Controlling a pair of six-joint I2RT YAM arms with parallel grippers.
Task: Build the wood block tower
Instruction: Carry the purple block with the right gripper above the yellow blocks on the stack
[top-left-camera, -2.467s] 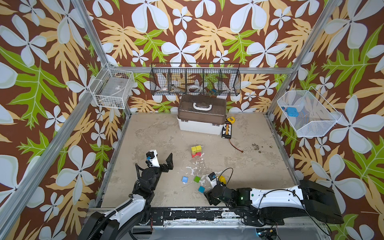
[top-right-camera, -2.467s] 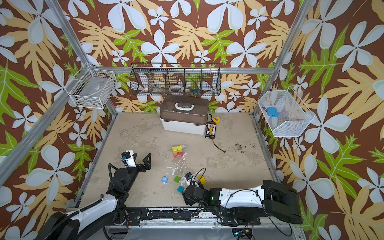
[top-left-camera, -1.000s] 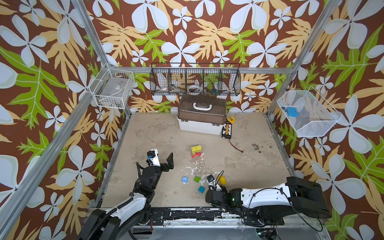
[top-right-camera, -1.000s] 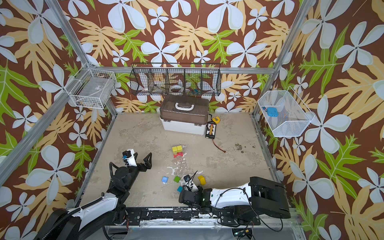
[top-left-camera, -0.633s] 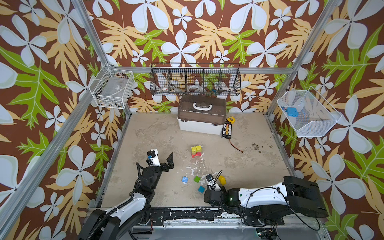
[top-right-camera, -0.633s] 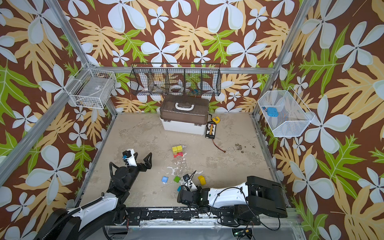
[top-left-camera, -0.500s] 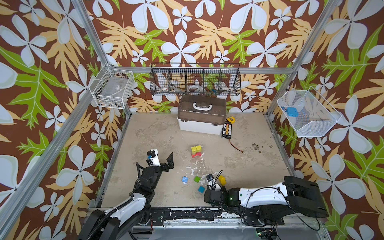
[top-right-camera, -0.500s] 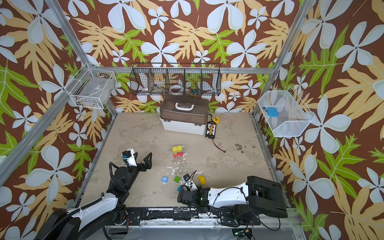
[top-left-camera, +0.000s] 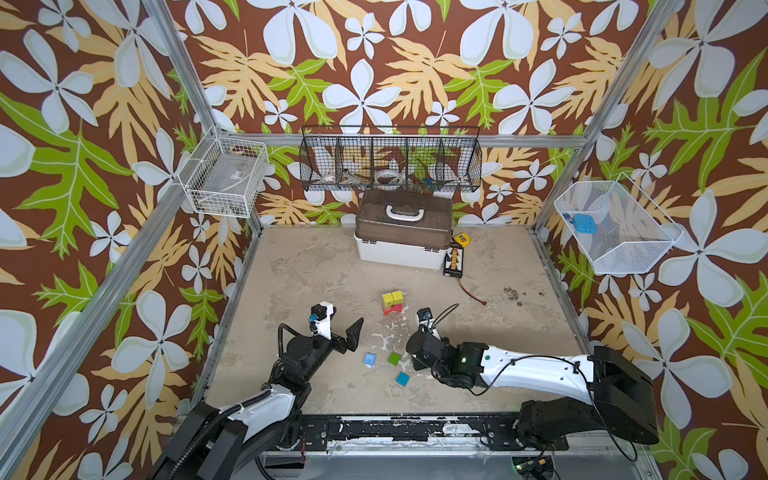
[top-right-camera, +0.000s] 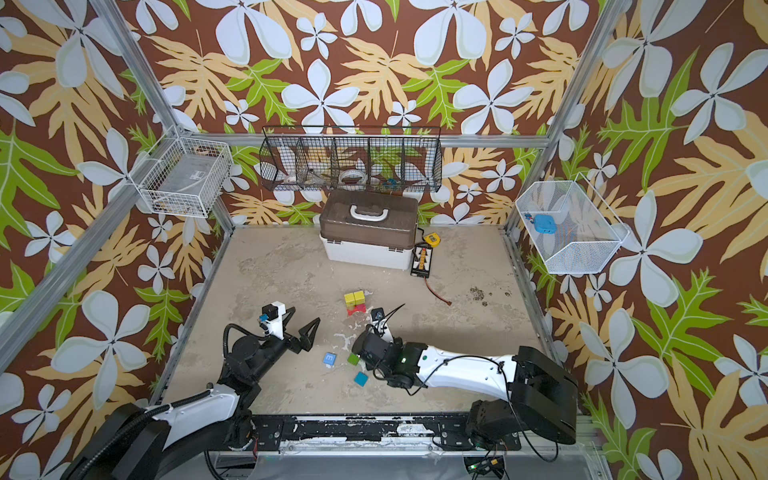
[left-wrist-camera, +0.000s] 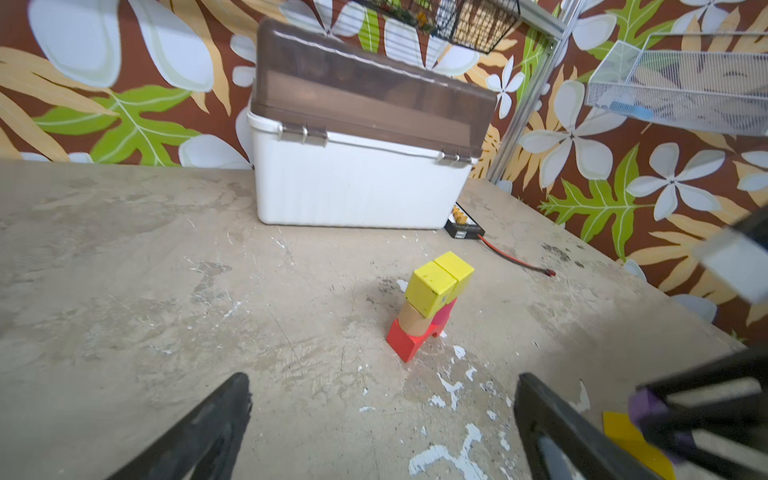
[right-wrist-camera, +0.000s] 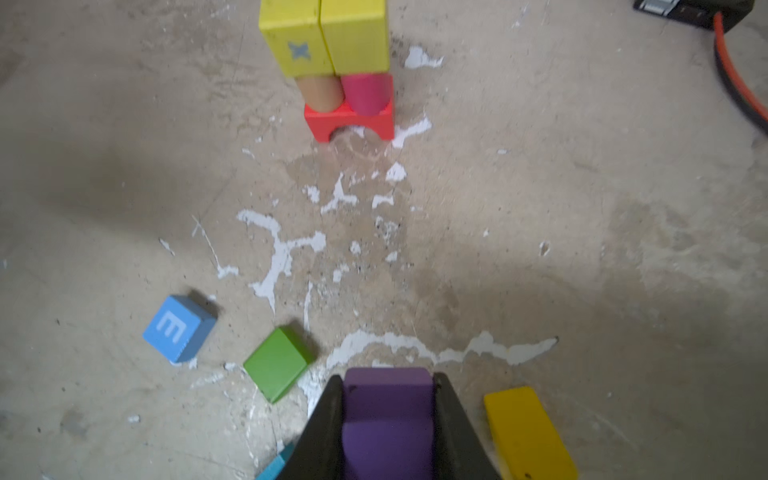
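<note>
The beige, scuffed table (top-left-camera: 316, 266) has white chips in its coating. Brown floral wallpaper (top-left-camera: 374, 83) and aluminium posts (top-left-camera: 183, 70) wall it in, and a black wire rack (top-left-camera: 390, 166) hangs at the back above a white box with a brown lid (top-left-camera: 401, 237). The tower (top-left-camera: 392, 302) stands mid-table: a red arch, 2 cylinders and 2 yellow cubes. Near the front, the right hand (right-wrist-camera: 388, 378) pinches a purple wooden block (right-wrist-camera: 388, 428). The left hand (top-left-camera: 337, 326) hovers, spread wide. A blue lettered cube (right-wrist-camera: 178, 328) and a green cube (right-wrist-camera: 277, 363) lie nearby.
</note>
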